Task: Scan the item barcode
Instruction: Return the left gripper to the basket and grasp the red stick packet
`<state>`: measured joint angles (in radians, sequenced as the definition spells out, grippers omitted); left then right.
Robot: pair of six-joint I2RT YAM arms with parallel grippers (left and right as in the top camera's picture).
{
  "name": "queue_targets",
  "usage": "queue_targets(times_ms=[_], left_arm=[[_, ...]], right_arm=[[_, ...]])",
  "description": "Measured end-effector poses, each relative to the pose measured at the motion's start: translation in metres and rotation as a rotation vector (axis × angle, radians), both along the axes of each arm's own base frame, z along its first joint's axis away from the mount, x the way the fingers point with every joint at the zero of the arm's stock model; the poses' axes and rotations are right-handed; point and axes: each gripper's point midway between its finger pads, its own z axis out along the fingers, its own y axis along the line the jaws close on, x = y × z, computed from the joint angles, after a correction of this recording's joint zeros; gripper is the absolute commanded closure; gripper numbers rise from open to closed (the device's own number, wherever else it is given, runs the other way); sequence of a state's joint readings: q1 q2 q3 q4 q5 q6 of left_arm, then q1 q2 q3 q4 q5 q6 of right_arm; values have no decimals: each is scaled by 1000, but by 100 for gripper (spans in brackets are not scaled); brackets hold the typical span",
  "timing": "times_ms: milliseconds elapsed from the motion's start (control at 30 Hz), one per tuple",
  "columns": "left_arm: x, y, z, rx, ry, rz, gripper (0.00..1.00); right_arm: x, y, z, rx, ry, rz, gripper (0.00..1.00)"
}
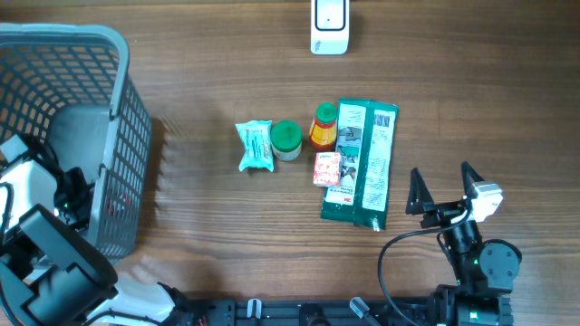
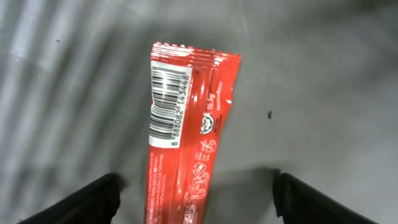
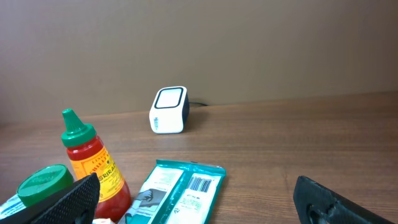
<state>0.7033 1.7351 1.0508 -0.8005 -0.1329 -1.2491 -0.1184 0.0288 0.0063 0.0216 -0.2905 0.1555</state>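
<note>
The long red sachet is glossy, crinkled plastic film. The grey lattice basket is matt moulded plastic. The brown table shows wood grain with a low sheen. The flat green packet is shiny film. The small white scanner box is smooth plastic, and the red sauce bottle is glossy plastic.

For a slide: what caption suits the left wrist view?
A red barcoded packet lies on a grey surface, straddled by the open left gripper.

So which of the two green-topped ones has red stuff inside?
The sauce bottle with the pointed green cap, standing beside the teal packet. The jar on its other side has a flat round green lid instead.
</note>
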Motion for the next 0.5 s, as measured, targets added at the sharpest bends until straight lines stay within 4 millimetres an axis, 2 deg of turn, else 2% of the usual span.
queue_targets(times_ms=[333,433,500], left_arm=[[-1,-10,-4,72,74,-139,29],[-2,-11,-5,88,82,-154,24],[-1,-12,-5,89,79,-163,25]], right_arm=[[0,0,0,0,0,0,0],[0,0,0,0,0,0,0],[0,0,0,0,0,0,0]])
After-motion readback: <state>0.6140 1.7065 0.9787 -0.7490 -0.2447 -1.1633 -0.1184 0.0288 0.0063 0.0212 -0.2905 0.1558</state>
